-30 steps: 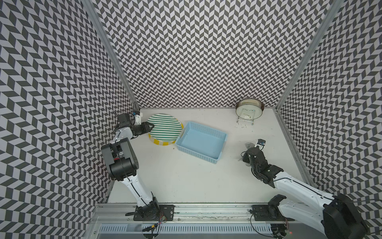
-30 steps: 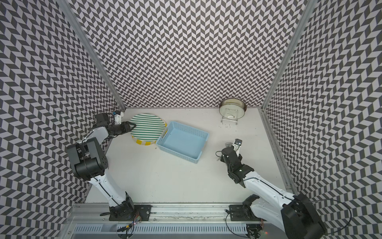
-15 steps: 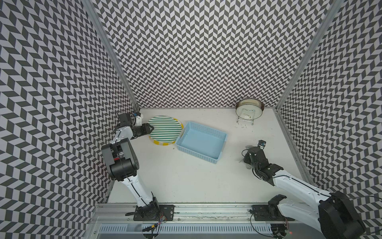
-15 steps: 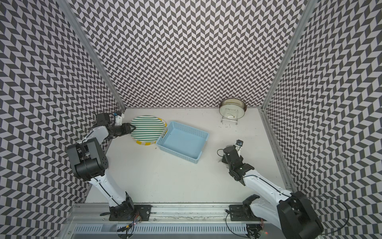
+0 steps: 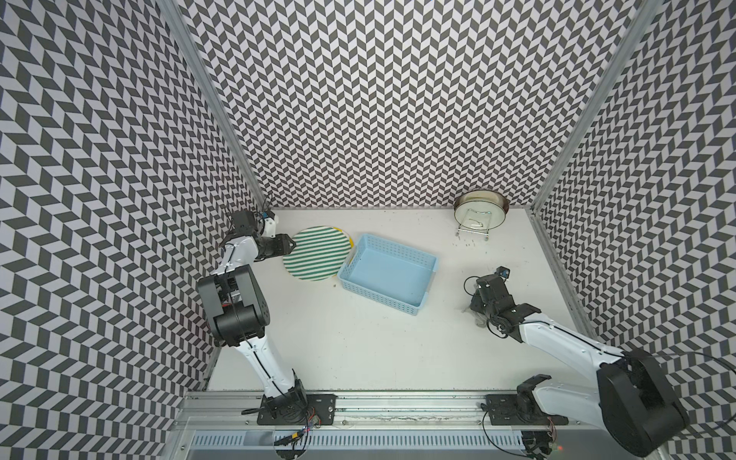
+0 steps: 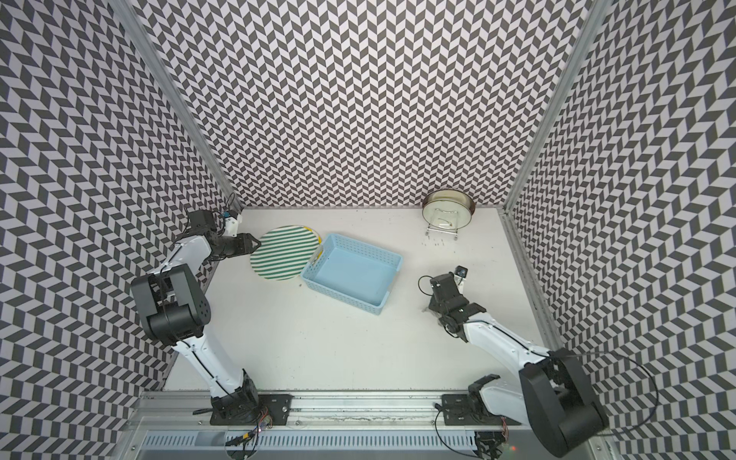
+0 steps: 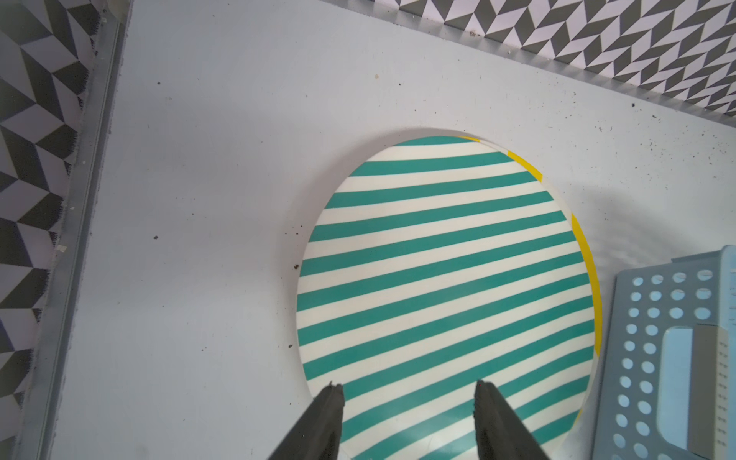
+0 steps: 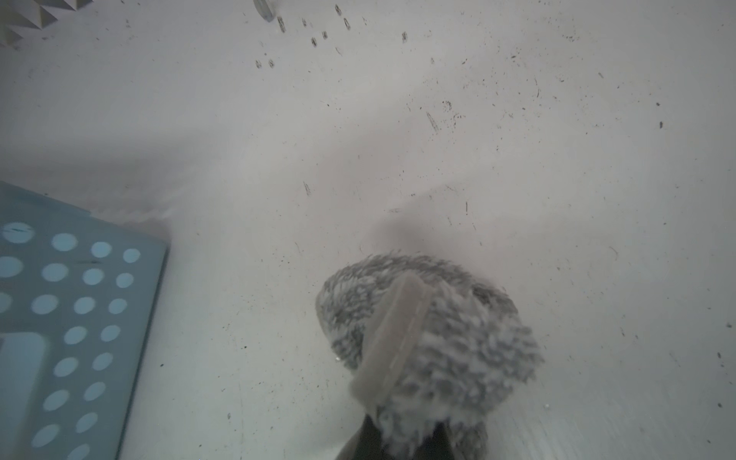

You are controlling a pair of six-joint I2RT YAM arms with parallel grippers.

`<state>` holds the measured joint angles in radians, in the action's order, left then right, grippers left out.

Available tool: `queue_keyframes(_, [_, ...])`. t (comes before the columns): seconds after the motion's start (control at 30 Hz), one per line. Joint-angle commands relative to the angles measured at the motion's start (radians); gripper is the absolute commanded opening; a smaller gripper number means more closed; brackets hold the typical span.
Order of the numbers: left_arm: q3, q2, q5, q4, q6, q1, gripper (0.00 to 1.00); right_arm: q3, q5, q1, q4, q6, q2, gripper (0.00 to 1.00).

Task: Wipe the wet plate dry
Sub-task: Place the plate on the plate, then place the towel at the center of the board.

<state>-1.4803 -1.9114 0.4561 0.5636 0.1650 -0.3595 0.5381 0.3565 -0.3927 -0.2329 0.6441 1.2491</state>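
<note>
There are two arms and two grippers. There are two striped plates [image 5: 318, 253], one blue basket [image 5: 398, 247], one fluffy gray cloth [image 8: 430, 338] and one shiny dish [image 5: 480, 209] on a wire stand at the back. All of them sit on one white table [image 5: 358, 350].

The green-striped plate lies on the yellow-striped one near the back of the table, on the left arm's side. Its far edge is right up against a corner of the basket. I cannot tell if it leans on the basket.

The left gripper [image 5: 292, 250] is at the top plate's edge, on the side away from the basket. Its two fingers [image 7: 330, 402] are spread apart and hold nothing. Their tips sit just over the plate's rim.

The right gripper [image 8: 408, 432] is well apart from the plates, on the other side of the basket. It is squeezed tight on the cloth.

The left wrist view shows the gap between the fingers and a yellow band on the lower plate's edge. Both top views show the dish on its stand, which the wrist views do not. The right wrist view shows part of the fuzzy cloth. In the top views it is only little gray bits under the arm.
</note>
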Motion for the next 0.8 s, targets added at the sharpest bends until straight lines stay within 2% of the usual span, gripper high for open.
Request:
queue_keyframes(0.0, [-0.007,-0.005,-0.013,0.006,0.013,0.001,0.55,0.023,-0.044,0.023,-0.048,-0.013,0.066,0.09])
queue_keyframes(0.17, [0.016,0.066,0.062,-0.016,0.025,0.002,0.55,0.042,-0.088,0.034,-0.044,-0.041,0.118,0.39])
queue_keyframes(0.23, [0.016,0.093,0.111,-0.006,0.038,0.009,0.56,0.053,-0.096,0.034,-0.052,-0.054,0.082,0.51])
queue_keyframes(0.33, [0.021,0.131,0.160,0.010,0.066,0.036,0.56,0.087,-0.091,0.034,-0.075,-0.089,-0.017,0.63])
queue_keyframes(0.5, [0.060,0.175,0.138,-0.008,0.089,0.109,0.55,0.173,-0.049,0.035,-0.157,-0.163,-0.115,0.75])
queue_keyframes(0.6, [0.085,0.180,0.130,-0.026,0.103,0.155,0.52,0.207,-0.060,0.035,-0.172,-0.193,-0.159,0.76])
queue_keyframes(0.77, [0.125,0.168,0.067,-0.088,0.103,0.231,0.41,0.172,-0.129,0.036,-0.081,-0.214,-0.227,0.76])
